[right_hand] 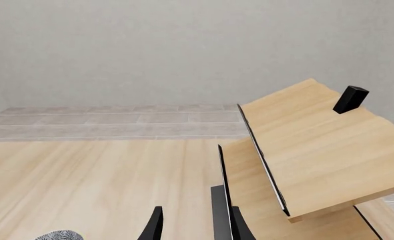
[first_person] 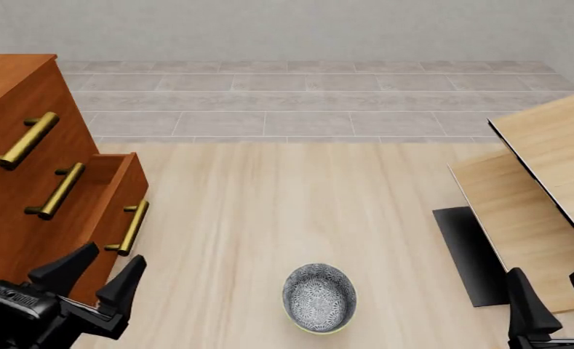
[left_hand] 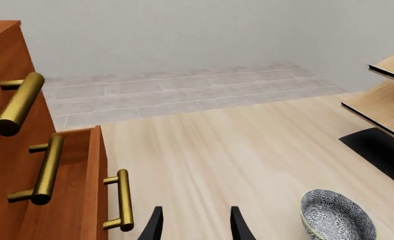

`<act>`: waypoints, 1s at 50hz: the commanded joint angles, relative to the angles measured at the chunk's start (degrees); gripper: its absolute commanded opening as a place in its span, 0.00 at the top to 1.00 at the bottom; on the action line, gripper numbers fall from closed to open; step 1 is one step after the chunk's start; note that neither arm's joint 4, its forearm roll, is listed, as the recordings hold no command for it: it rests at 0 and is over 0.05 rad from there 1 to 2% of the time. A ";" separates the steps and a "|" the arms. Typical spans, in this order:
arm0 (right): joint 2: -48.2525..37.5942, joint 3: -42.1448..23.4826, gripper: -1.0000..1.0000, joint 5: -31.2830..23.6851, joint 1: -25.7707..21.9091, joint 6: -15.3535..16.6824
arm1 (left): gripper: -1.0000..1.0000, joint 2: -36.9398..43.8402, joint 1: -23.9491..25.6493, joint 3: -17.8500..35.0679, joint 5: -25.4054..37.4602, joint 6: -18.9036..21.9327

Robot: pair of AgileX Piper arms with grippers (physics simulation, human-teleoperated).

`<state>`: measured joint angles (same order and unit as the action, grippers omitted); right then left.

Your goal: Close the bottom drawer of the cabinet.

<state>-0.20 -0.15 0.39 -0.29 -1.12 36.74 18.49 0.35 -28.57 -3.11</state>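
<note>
Cabinet (first_person: 10,145): reddish-brown chest of three drawers, standing at the far left of the tabletop (first_person: 267,211).

Bottom drawer (first_person: 121,218): lowest of the three fronts, pulled out to the right past the two flush fronts above it. Its brass bar handle (first_person: 132,227) faces the open tabletop.

Left claw (first_person: 94,273): near left, just beside the near end of the drawer front, fingers spread apart, holding nothing. The left wrist view shows both fingertips (left_hand: 153,225) with bare tabletop between them and the handle close by.

Right claw (first_person: 551,294): near right corner, beside a pale wooden shelf unit (first_person: 548,167), fingers parted, holding nothing. Well apart from the cabinet.

Bowl (first_person: 319,297): patterned blue-and-white, near centre, between the two claws.

Step in hand, as judged: bring the left claw up to the drawer front and push it leftward until flush. Advice: press on the flat wood near the handle's middle, not at one end, so the drawer slides straight; push along the drawer's travel; keep clear of the bowl.
</note>
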 commanded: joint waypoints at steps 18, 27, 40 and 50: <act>0.09 0.00 0.00 0.29 0.52 -0.50 | 0.00 27.29 6.89 2.52 -18.53 -4.90; 0.15 -0.13 0.00 0.43 1.19 -1.06 | 0.00 40.50 7.09 2.99 -28.16 -5.94; 0.16 -0.11 0.00 0.57 1.43 -1.43 | 0.00 52.07 5.43 3.11 -36.15 -7.56; 0.16 -0.27 0.00 0.46 1.58 -1.49 | 0.00 56.90 1.88 2.98 -39.96 -6.82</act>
<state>-0.04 -0.32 0.88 1.13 -2.49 87.74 22.86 3.35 -64.10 -9.96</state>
